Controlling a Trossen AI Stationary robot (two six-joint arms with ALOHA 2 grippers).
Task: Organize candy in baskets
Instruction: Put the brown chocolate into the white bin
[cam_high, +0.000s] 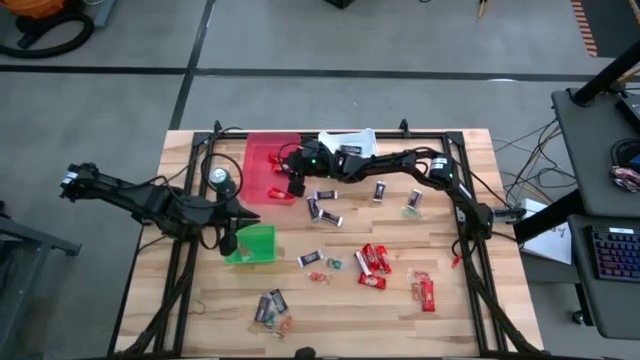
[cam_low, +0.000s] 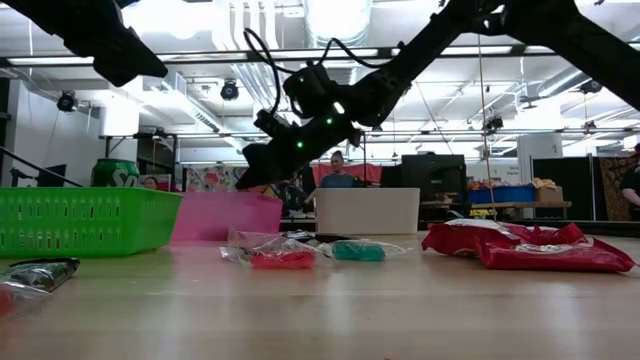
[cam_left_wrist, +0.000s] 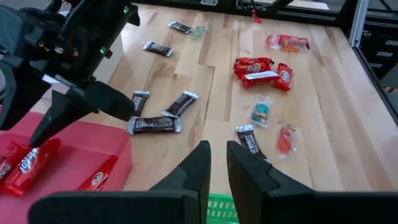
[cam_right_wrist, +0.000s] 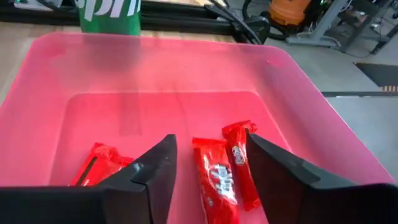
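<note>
i see three red-wrapped candy bars lying in the long translucent red plastic basket, upper centre of the high view. my right gripper hangs just above them, fingers spread, holding nothing. more wrapped candy is scattered on the wooden table, lower right. my left gripper is nearly closed and empty over the small green square basket.

Candy bars in long basket
</note>
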